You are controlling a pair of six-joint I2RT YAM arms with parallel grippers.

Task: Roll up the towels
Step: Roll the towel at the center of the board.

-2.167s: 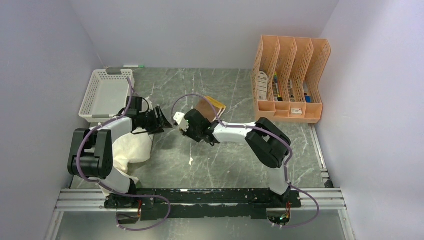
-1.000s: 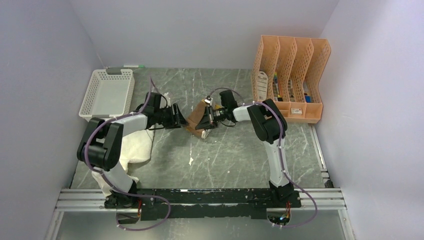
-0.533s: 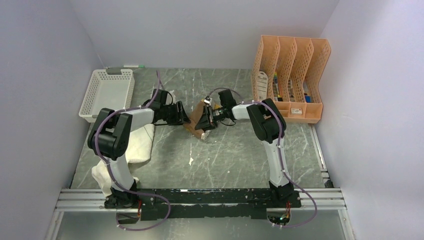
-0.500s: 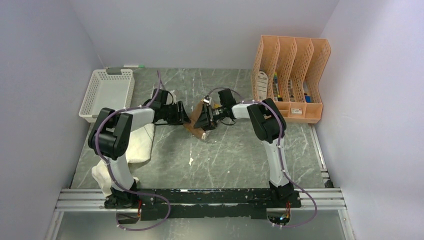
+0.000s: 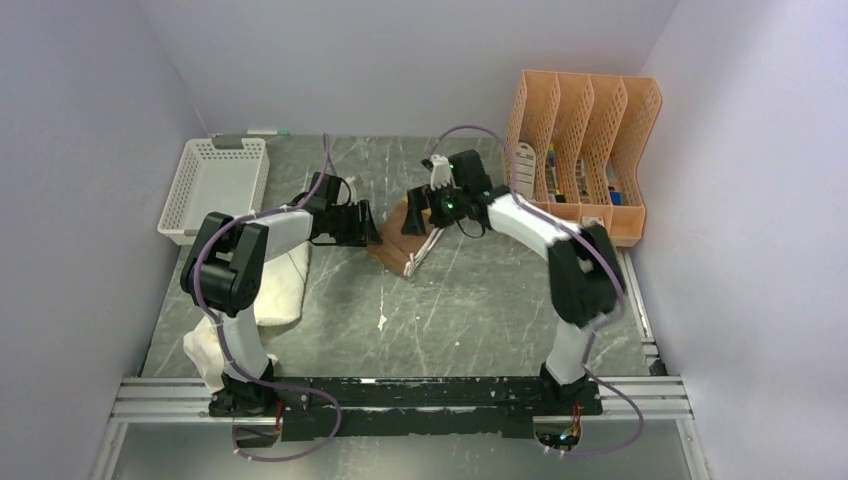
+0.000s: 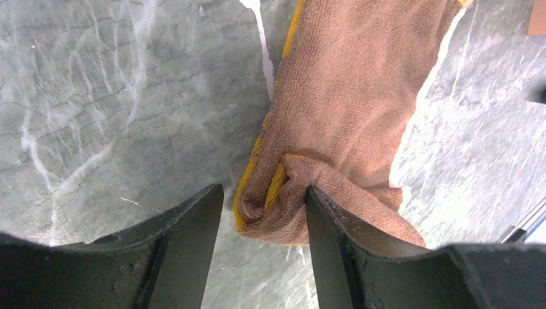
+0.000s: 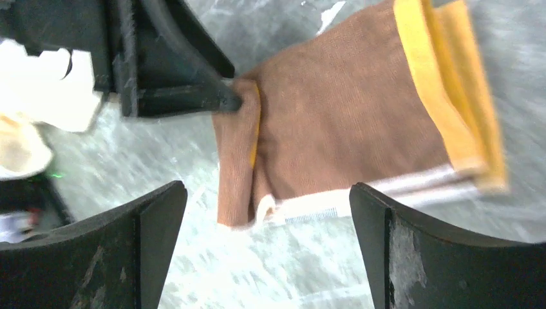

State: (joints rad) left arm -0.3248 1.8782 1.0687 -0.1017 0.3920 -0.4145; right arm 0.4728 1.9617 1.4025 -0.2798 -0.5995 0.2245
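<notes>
The mustard-and-brown towel point(image 5: 396, 250) lies folded on the marble tabletop, with a pale edge along its right side. My left gripper point(image 5: 368, 224) is at its left end. In the left wrist view the gripper point(image 6: 263, 190) straddles the towel's rolled-over end point(image 6: 283, 199), jaws apart; the right finger point(image 6: 335, 238) touches the fold and the left one stands clear. My right gripper point(image 5: 413, 218) hovers over the towel, wide open point(image 7: 265, 190) and holding nothing, with the brown towel point(image 7: 335, 109) below it. The cream-white towel point(image 5: 272, 290) lies crumpled under the left arm.
A white mesh basket point(image 5: 212, 185) stands at the back left and an orange file rack point(image 5: 580, 150) at the back right. A marker point(image 5: 262, 132) lies against the back wall. A small white scrap point(image 5: 382, 322) sits on the table in front of the towels.
My right gripper has opened wide, let go of the brown towel and risen, its elbow swinging right. The left gripper has edged right up to the towel's folded end.
</notes>
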